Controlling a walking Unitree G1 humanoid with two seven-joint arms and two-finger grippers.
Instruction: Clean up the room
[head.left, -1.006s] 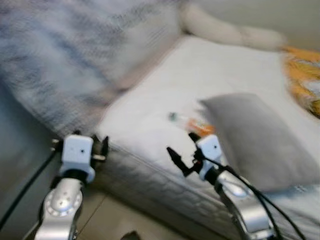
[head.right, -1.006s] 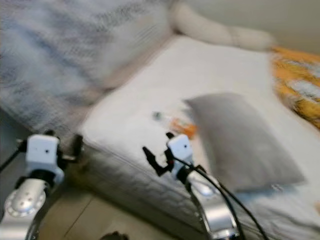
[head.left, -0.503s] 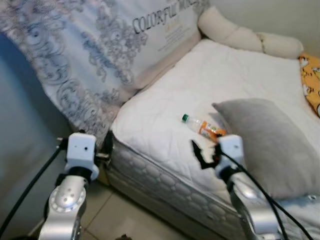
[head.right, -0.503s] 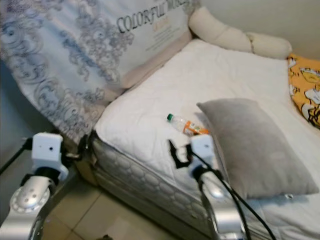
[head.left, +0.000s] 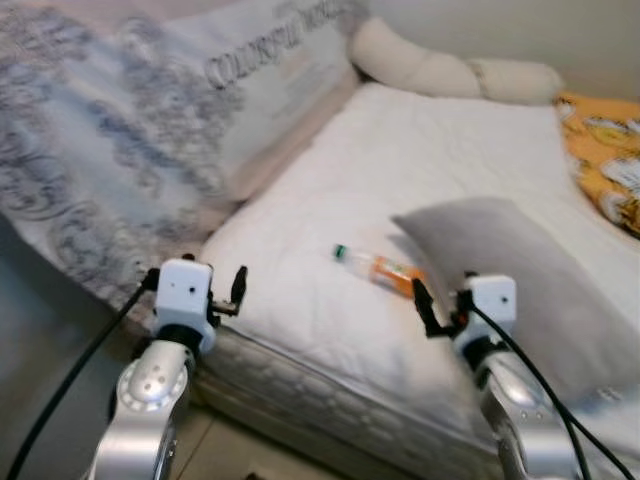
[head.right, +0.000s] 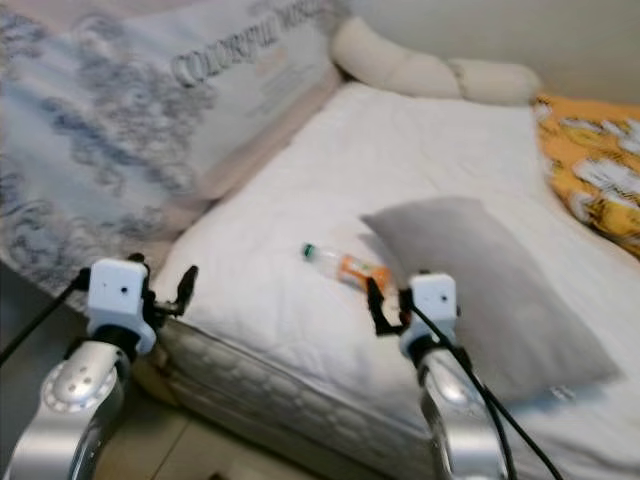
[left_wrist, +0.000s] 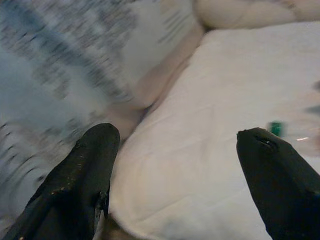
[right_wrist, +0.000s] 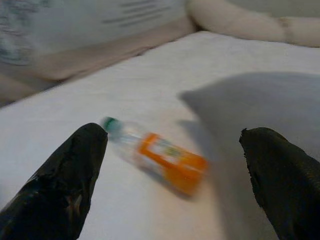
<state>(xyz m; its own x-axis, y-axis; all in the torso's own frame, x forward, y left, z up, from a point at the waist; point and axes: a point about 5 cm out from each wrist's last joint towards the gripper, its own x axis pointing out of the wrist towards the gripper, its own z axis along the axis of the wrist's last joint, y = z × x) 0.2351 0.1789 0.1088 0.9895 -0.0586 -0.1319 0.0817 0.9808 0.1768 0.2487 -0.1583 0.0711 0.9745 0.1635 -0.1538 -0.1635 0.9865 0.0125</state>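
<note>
Bottle (right_wrist: 156, 153), orange label w/ green cap, on bed (head.left: 420, 170); both grippers' fingers apart

Against the wall at the bed's head, a long cream bolster (head.left: 450, 72). Draped along the left side, a pale blue patterned cover (head.left: 120, 150) with printed lettering. At far right, an orange printed blanket (head.right: 595, 165).

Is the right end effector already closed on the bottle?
No, the right end effector is open, with the bottle lying untouched on the mattress.
</note>
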